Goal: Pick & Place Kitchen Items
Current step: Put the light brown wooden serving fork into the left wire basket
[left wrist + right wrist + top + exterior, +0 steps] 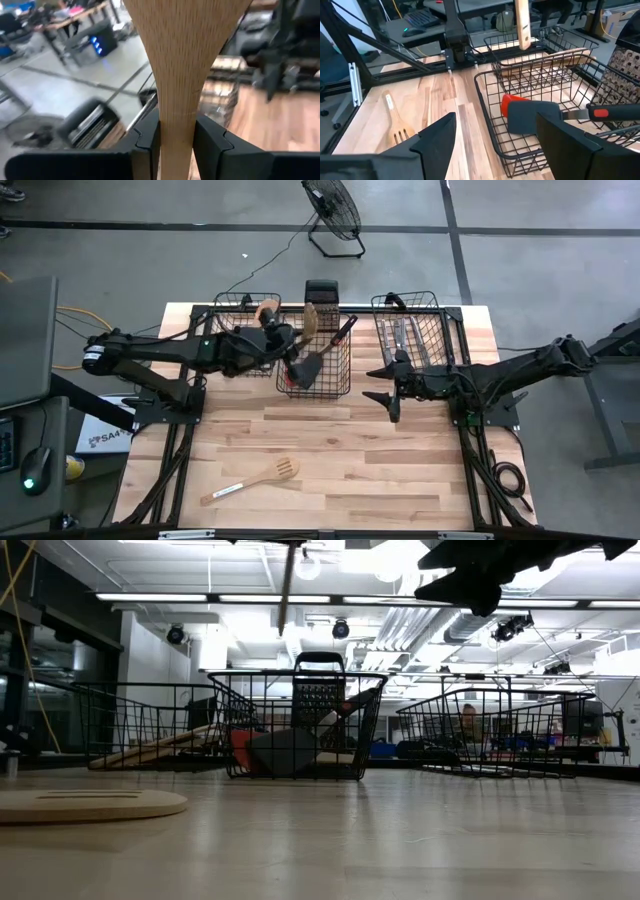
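A pale wooden spatula is clamped by its narrow neck between the two dark fingers of the left gripper, its broad blade flaring out beyond them; in the high view this gripper hangs above the gap between the left wire basket and the middle wire basket, with the tool's rounded wooden end showing by the wrist. Inside the middle basket lie a dark grey spatula over a red one, a black box grater leaning upright, and a red-and-black handle resting across the rim. The left basket holds more wooden utensils, and the right wire basket holds silver metal cutlery. A wooden slotted fork lies alone on the table near the front edge. The right gripper hovers just in front of the right basket, its fingers spread wide with nothing between them.
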`<action>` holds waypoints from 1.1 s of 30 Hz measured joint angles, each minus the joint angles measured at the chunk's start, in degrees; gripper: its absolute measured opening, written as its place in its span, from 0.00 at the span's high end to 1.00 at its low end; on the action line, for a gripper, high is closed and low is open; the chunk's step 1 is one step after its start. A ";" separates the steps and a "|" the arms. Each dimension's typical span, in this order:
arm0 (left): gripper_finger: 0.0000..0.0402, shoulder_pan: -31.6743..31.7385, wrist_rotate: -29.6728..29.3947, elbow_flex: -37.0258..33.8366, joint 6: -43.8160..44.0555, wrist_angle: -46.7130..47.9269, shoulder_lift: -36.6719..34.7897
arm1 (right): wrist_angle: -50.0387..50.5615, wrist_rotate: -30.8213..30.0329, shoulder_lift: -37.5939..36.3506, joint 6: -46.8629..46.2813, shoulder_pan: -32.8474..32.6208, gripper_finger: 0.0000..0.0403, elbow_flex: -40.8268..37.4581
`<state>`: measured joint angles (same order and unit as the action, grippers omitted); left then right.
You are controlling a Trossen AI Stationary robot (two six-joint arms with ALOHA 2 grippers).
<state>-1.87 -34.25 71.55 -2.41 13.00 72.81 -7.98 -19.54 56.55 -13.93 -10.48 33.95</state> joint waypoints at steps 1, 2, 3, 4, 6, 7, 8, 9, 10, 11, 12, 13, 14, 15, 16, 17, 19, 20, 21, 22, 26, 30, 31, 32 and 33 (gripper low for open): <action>0.80 0.00 -0.96 0.00 0.26 1.53 -0.42 | 0.08 -0.01 0.00 0.00 0.00 0.35 0.00; 0.80 0.00 -1.75 0.00 0.64 2.42 -0.66 | 0.09 -0.01 0.00 0.00 0.00 0.35 0.00; 0.80 0.00 -2.51 0.00 1.11 2.95 -0.79 | 0.18 0.00 0.00 0.00 0.00 0.35 0.00; 0.80 0.00 -3.16 0.02 1.40 4.13 -1.11 | 0.19 0.01 0.00 -0.02 0.00 0.35 0.00; 0.80 -0.02 -4.88 -0.11 1.86 7.13 -1.76 | 0.33 0.00 0.00 -0.03 0.00 0.35 0.00; 0.80 0.00 -5.62 -0.05 2.42 7.45 -1.83 | 0.36 -0.01 0.00 -0.03 0.00 0.35 0.00; 0.80 -0.01 -6.52 0.02 2.97 8.56 -1.99 | 0.36 -0.01 0.00 -0.03 0.00 0.35 0.00; 0.80 0.00 -7.34 0.01 3.53 10.31 -2.32 | 0.38 -0.01 0.00 -0.03 0.00 0.35 0.00; 0.80 0.00 -8.38 -0.02 4.08 11.86 -2.51 | 0.38 -0.01 0.00 -0.03 0.00 0.35 0.00; 0.80 0.00 -9.51 -0.02 4.53 12.58 -2.58 | 0.43 0.00 0.00 -0.03 0.00 0.35 0.00; 0.80 0.00 -10.43 0.00 5.20 13.64 -2.61 | 0.51 0.01 0.00 -0.03 0.00 0.35 0.00; 0.80 0.00 -11.52 0.00 5.88 15.39 -2.77 | 0.56 0.01 0.00 -0.05 0.00 0.35 0.00; 0.80 0.00 -12.16 -0.07 6.64 16.95 -3.06 | 0.56 0.01 0.00 -0.28 0.00 0.35 0.00; 0.80 0.00 -12.98 -0.09 7.31 18.12 -3.22 | 0.67 0.01 0.00 -0.81 0.00 0.35 0.00; 0.80 0.00 -13.48 -0.07 8.13 18.88 -3.32 | 0.81 -0.01 0.00 -1.19 0.00 0.35 0.00; 0.80 0.00 -14.19 -0.03 8.90 19.84 -3.36 | 0.86 0.01 0.00 -1.29 0.00 0.35 0.00; 0.80 0.02 -15.45 -0.05 10.26 22.46 -3.58 | 1.05 0.01 0.00 -1.31 0.00 0.35 0.00; 0.80 0.02 -15.97 -0.07 10.81 23.47 -3.70 | 1.14 0.01 0.00 -1.46 -0.01 0.35 0.00; 0.80 0.02 -16.42 -0.06 11.44 24.23 -3.85 | 1.15 0.01 0.00 -1.50 0.00 0.35 0.00; 0.80 0.02 -17.16 -0.04 11.95 25.05 -3.95 | 1.18 0.01 0.01 -1.49 0.00 0.35 0.00; 0.80 0.02 -19.44 -0.04 15.12 29.60 -4.06 | 1.21 0.01 0.02 -1.51 -0.02 0.35 0.00; 0.80 0.54 -20.79 -0.04 18.73 33.39 -4.16 | 1.17 0.01 0.02 -1.51 -0.02 0.35 0.00; 0.80 1.14 -20.68 -0.04 19.29 34.35 -4.13 | 1.17 0.01 0.02 -1.51 0.00 0.35 0.00; 0.80 1.68 -20.51 -0.04 19.97 35.38 -4.13 | 1.19 0.01 0.02 -1.51 0.00 0.35 0.00; 0.80 2.39 -20.41 -0.04 20.93 36.51 -4.14 | 1.17 0.01 0.02 -1.51 -0.02 0.35 0.00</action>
<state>0.52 -54.65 71.50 18.52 49.51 68.67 -6.81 -19.53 56.58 -15.44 -10.50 33.95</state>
